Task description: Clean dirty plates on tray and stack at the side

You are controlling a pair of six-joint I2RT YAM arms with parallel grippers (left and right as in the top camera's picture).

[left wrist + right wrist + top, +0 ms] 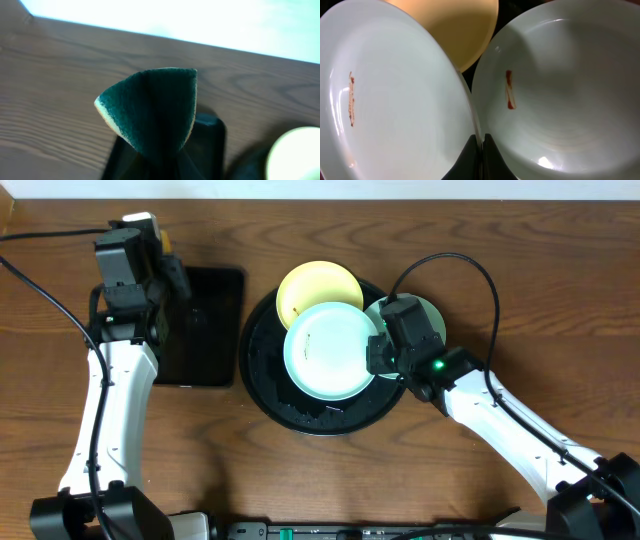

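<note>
While the right end effector [481,149] is clamped on the right rim of one mint-green plate [395,100], that plate appears raised over the round black tray [262,380]. It overlaps the yellow plate [318,288] at the far side. A second mint-green plate [428,315] lies at the tray's right edge, beneath the arm. The left end effector [176,280] is closed on a green sponge [155,112] above the rectangular tray [210,330]. Brown smears are unwiped. The thin rim pinch could be levered loose if sponge pressure is applied far from it, or the neighbouring plate could be knocked away.

overlapping plates [328,350] crowd tray [262,375], tabletop [330,480] open nearside
</note>
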